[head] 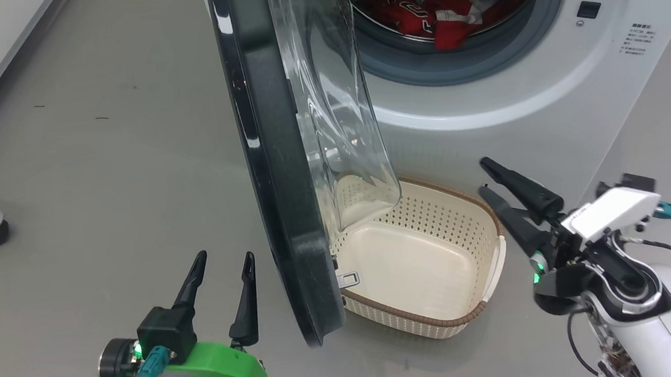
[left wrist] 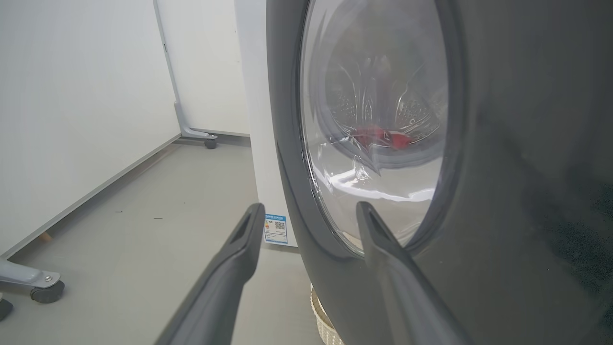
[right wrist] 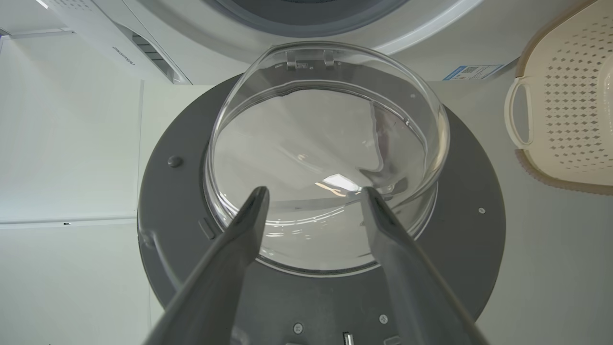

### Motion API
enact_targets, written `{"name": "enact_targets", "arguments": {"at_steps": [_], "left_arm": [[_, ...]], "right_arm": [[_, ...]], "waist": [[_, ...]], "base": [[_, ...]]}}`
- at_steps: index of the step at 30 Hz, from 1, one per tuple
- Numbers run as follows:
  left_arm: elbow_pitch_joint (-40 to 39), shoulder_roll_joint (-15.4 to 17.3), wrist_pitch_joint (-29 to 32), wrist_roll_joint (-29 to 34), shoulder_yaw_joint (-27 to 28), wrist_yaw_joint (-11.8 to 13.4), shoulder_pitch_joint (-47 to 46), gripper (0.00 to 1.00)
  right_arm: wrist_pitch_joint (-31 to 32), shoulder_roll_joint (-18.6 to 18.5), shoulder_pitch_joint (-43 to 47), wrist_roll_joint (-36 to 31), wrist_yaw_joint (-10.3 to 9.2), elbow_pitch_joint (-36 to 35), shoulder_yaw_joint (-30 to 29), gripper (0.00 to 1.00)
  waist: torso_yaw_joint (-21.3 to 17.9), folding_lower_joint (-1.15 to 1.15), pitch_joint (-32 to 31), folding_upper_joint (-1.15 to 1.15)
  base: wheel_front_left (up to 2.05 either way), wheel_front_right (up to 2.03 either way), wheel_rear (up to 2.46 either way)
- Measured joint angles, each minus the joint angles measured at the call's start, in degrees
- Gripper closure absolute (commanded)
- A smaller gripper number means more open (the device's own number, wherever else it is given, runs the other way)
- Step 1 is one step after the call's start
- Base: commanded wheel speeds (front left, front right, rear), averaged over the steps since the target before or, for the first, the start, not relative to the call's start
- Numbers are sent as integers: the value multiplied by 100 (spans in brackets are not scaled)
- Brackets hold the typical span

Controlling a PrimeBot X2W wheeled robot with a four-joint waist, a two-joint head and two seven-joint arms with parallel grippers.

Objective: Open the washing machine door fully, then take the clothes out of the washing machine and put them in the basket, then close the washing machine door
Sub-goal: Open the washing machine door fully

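The left pincer (head: 225,256) is spread wide and holds nothing. The washing machine door (head: 271,158) stands swung out just to the right of it, edge on, near its fingers. The right pincer (head: 483,175) is spread wide too and holds nothing. The basket (head: 446,319) sits on the floor (head: 94,175) just to the left of this pincer, between it and the door. The door's glass bowl hangs over the basket's far corner. The red clothes (head: 442,15) lie inside the washing machine (head: 547,88), far ahead of both pincers
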Motion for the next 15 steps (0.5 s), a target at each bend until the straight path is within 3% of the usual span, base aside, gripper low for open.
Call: {"name": "enact_targets", "arguments": {"at_steps": [15], "left_arm": [[3, 0, 0, -2, 134, 70, 65, 0]], "right_arm": [[-2417, -913, 718, -3271, 0, -357, 111, 0]], "waist": [[-74, 0, 34, 0]], "base": [[0, 0, 0]]}}
